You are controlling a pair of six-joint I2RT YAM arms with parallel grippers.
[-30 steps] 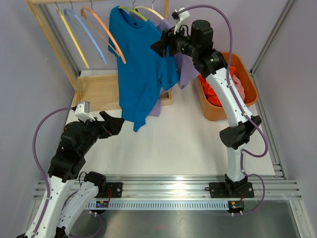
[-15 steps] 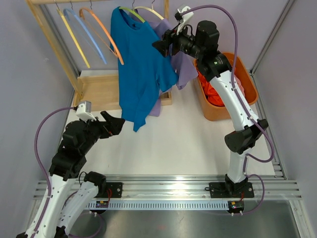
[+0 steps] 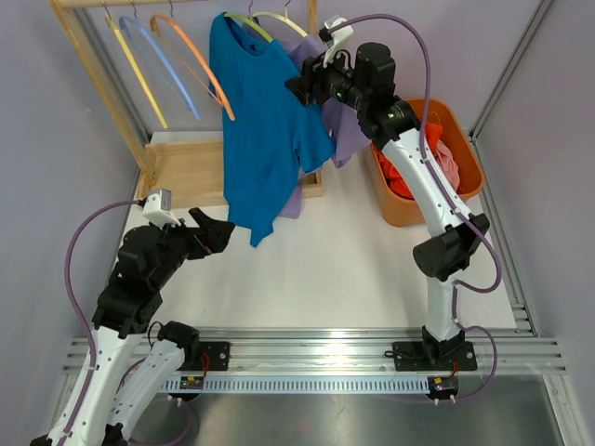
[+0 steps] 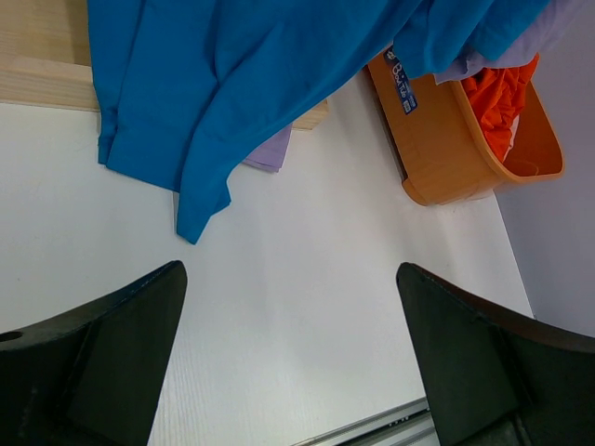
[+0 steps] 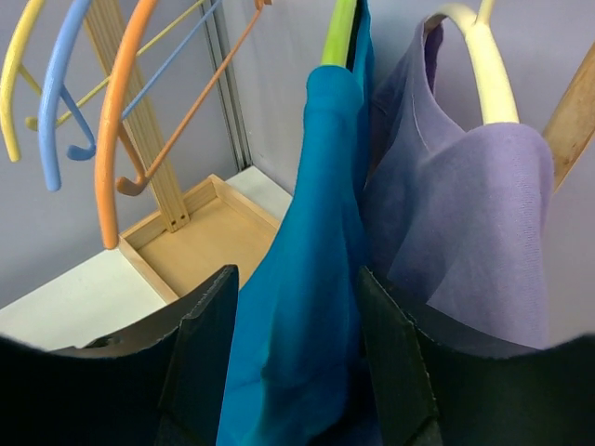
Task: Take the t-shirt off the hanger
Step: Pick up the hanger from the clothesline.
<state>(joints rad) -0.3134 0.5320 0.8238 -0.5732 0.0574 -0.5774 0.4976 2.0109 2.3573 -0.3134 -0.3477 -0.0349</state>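
My right tool point(image 5: 296, 279) is up at the right end of the wooden rack point(image 3: 112, 93), level with the hanger shoulders. Its two fingers point(image 5: 200, 353) stand apart with a fold of the blue t-shirt point(image 3: 265, 130) between them, just below the shoulder. The cloth fills the gap, but I cannot tell whether I am pinching it or only straddling it.

The blue t-shirt hangs from the rack on the green hanger point(image 5: 339, 32), and its hem drops past the front edge of the rack's base tray point(image 3: 186, 172). The hanger's arm runs down inside the shoulder I am at.

Next along the rack, towards its right post, a purple shirt point(image 5: 465, 214) hangs on a cream hanger point(image 5: 483, 65). Its cloth presses against the blue one.

Towards the rack's left end hang three bare hangers: orange hanger point(image 3: 191, 56) nearest the t-shirt, then the blue hanger point(image 3: 167, 65), then the yellow hanger point(image 3: 139, 74).

My left tool point(image 3: 214, 230) sits low in front of the rack's base, over the white bench point(image 3: 325, 269), just beside the t-shirt's lowest corner. Its fingers are spread wide and hold nothing.

To the right of the rack an orange tub point(image 3: 406, 212) stands on the bench, with red clothes point(image 3: 398, 177) and a pink piece point(image 3: 448, 163) inside.
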